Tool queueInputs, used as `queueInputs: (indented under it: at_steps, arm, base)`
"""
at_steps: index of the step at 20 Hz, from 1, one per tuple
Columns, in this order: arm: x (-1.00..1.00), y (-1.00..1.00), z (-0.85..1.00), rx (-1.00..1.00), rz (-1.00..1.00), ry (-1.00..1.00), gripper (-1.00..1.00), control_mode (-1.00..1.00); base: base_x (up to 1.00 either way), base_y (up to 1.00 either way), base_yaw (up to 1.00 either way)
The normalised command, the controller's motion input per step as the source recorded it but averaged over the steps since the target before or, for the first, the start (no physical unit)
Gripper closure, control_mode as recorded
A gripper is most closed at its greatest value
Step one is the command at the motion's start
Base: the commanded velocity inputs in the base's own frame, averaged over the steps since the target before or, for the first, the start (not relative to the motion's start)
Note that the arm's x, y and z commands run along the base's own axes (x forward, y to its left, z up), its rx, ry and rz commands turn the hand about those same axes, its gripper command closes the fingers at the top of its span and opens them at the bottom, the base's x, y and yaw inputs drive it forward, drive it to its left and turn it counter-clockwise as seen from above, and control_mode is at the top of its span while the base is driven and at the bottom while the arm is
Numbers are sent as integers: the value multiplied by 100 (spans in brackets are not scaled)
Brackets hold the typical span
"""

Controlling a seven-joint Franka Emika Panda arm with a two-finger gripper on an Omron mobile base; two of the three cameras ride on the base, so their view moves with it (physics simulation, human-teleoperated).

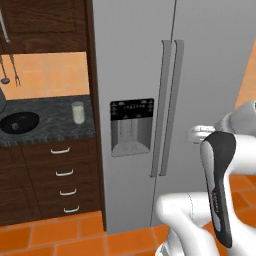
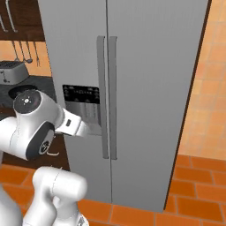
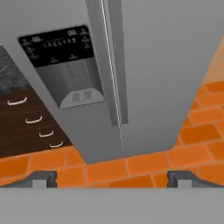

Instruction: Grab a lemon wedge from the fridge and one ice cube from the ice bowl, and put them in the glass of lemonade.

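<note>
Orange floor tiles (image 1: 60, 232) and an orange tiled wall frame a simulated kitchen.

Far left, left base view: round, shallow, glossy black ice bowl (image 1: 19, 122) sits on the dark speckled stone counter (image 1: 50, 125). Contents too small to tell. To its right on the same counter, well apart from the bowl, stands the small clear tumbler of pale creamy-yellow lemonade (image 1: 78, 112), upright, near the counter's fridge-side end. Below the counter: dark wood drawer cabinet (image 1: 60, 175) with four curved silver pulls.

Centre: tall grey side-by-side fridge (image 1: 200, 60), both doors closed. Black-panelled dispenser (image 1: 131, 126) set in the left door; two long vertical grey bar handles (image 1: 167, 107) side by side at the door seam. Lemon wedge not visible with the doors closed.

Right base view: silver toaster (image 2: 12, 72) at the far left on the counter.

Gripper (image 3: 112, 179): in the hand view the two dark fingertips (image 3: 41, 178) stand at the far sides of the frame, fully spread, nothing between them. Camera looks down on the dispenser, the lower ends of the handles and the floor at the fridge's base. Gripper clear of the fridge, not touching it.
</note>
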Motion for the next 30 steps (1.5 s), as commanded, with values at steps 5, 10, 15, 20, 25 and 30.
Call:
queueInputs:
  at_steps: [5,10,15,20,25,30]
  arm:
    - [44,2,37,-20,2,2,-100,-100]
    - [94,0,44,-5,-8,0,-100,-100]
    - [100,-49,26,14,-3,1,-100,-100]
    - [76,-38,-1,2,1,-2,-100,-100]
    - [54,-22,-1,0,0,-6,-100,-100]
    - [26,5,-1,0,1,-3,-100,-100]
  base:
    - [0,0,0]
    - [0,0,0]
    - [0,0,0]
    - [0,0,0]
    - [0,0,0]
    - [0,0,0]
